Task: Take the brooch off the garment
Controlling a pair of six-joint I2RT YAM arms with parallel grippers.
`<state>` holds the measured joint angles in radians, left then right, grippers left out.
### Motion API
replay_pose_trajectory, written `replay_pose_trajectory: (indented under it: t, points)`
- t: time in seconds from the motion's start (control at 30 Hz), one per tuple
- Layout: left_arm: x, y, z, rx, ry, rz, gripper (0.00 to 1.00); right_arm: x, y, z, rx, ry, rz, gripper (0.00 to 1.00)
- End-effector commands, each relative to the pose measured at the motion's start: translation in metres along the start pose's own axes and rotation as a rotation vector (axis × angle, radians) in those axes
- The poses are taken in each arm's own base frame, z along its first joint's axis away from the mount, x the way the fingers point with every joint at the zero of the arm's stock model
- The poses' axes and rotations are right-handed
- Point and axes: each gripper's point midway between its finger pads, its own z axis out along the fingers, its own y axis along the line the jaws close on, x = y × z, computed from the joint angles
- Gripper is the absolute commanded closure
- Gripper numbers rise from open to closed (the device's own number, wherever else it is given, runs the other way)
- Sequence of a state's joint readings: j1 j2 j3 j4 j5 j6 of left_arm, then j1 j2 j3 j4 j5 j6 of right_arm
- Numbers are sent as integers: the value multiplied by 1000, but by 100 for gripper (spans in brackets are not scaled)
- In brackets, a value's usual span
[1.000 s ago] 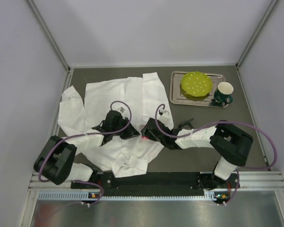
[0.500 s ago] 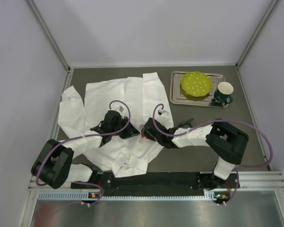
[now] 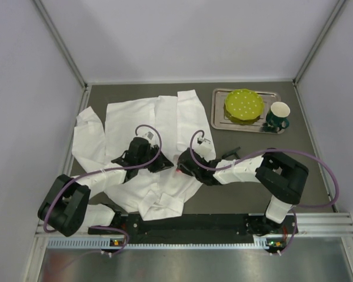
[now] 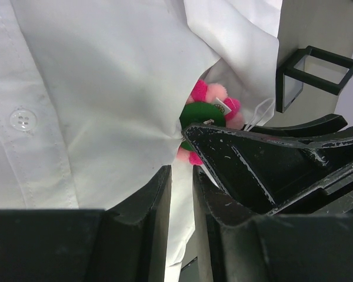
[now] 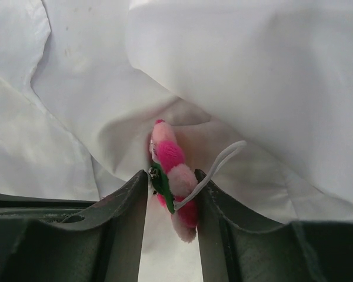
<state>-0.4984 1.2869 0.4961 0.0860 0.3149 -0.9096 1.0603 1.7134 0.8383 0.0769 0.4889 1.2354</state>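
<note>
brooch [image 5: 172, 160] clamped by right tool [image 5: 170, 183] | left tool [image 4: 181, 179] part open above garment, holding nothing | brooch to be drawn off slowly, fabric held taut

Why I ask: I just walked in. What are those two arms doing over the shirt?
They are working a brooch off a white shirt. The left gripper is slightly open near the brooch, with no fabric between its fingers. The right gripper has its fingers on both sides of the brooch, apparently gripping it. The brooch sits against the cloth; whether its pin is out cannot be told.
</note>
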Motion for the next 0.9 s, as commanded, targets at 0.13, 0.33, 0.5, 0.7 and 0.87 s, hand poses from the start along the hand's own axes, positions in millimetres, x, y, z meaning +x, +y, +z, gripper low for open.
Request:
replay_pose_trajectory:
  t: [0.13,0.33,0.5,0.7,0.87]
  points:
    - [-5,-2,-2,16,-27,29,73,-1,6,-2,-29,-28,15,76]
    - [-3,-2,-2,16,-12,41,71,1,2,1,-50,-37,-17,88]
    - [-3,-3,-3,16,-7,57,70,3,-1,3,-91,-33,-51,100]
    - [-2,-8,-5,22,20,99,66,6,8,2,-184,22,-126,98]
    - [-1,-12,-8,15,65,155,57,-6,8,-10,-210,42,-149,50]
